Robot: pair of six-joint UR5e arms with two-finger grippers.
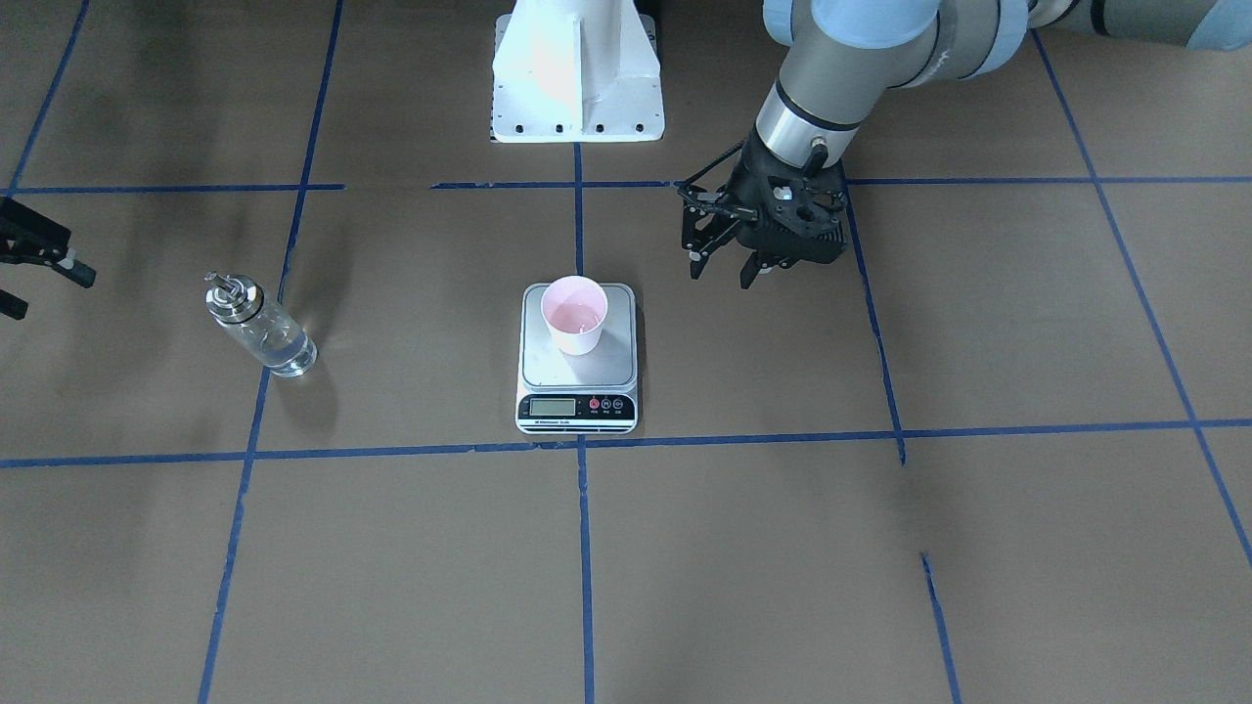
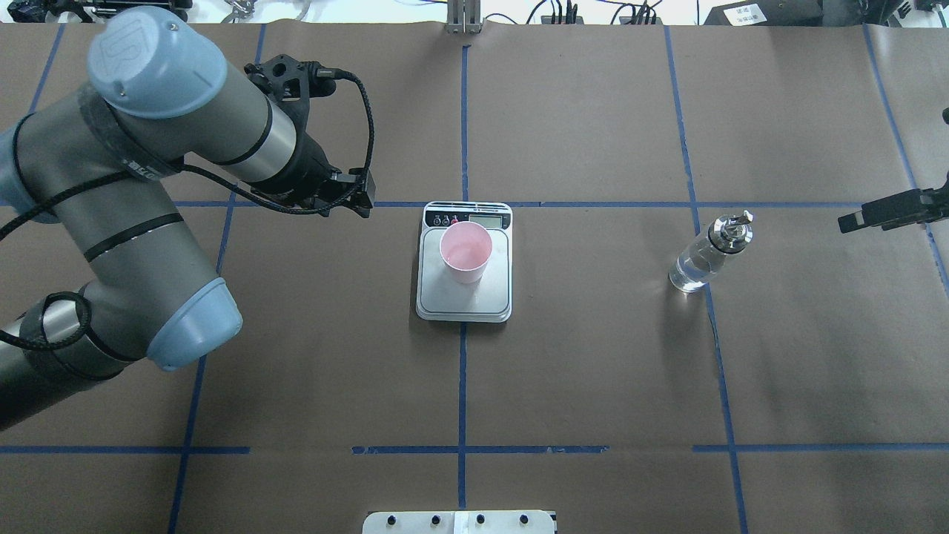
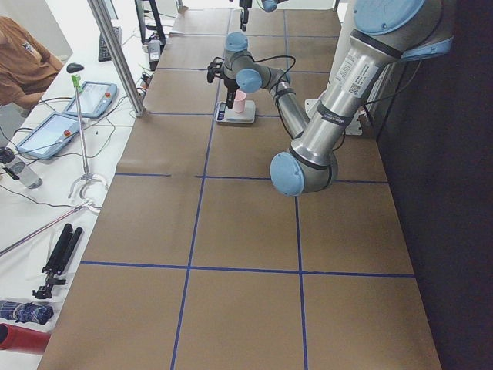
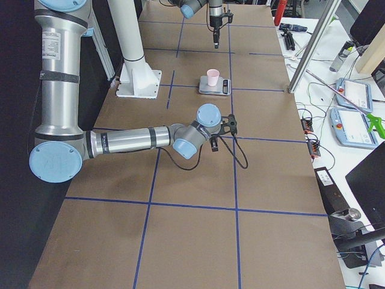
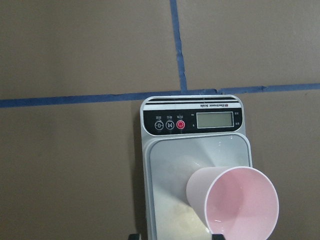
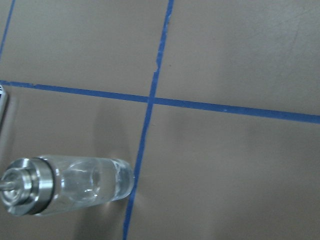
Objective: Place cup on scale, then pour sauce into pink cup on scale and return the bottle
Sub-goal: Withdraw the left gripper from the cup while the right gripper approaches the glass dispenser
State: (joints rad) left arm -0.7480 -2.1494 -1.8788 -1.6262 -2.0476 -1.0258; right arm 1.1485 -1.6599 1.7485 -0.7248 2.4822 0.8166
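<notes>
We see the small pale pink tapered paper cup (image 1: 574,313) standing upright on the flat square kitchen scale with a silver-grey platform (image 1: 548,370). It sits toward the platform's robot-side half and nearer the robot's right edge of it, as the left wrist view shows. The scale rests at the middle of the brown paper-covered table (image 1: 743,548), where two blue tape lines (image 1: 585,548) cross.

The left gripper (image 1: 722,277) hovers above the table on the robot's left of the scale, near it but touching nothing, its two black fingers spread apart with nothing between them.

The small clear glass cylindrical bottle with a shiny silver cap and thin spout (image 1: 259,326) stands upright well to the robot's right of the scale, its base on a blue tape line. The clear, colourless sauce (image 1: 286,349) shows through its glass.

The right gripper (image 1: 54,293) sits at the table's right edge, apart from the bottle, jaws open and holding nothing.
</notes>
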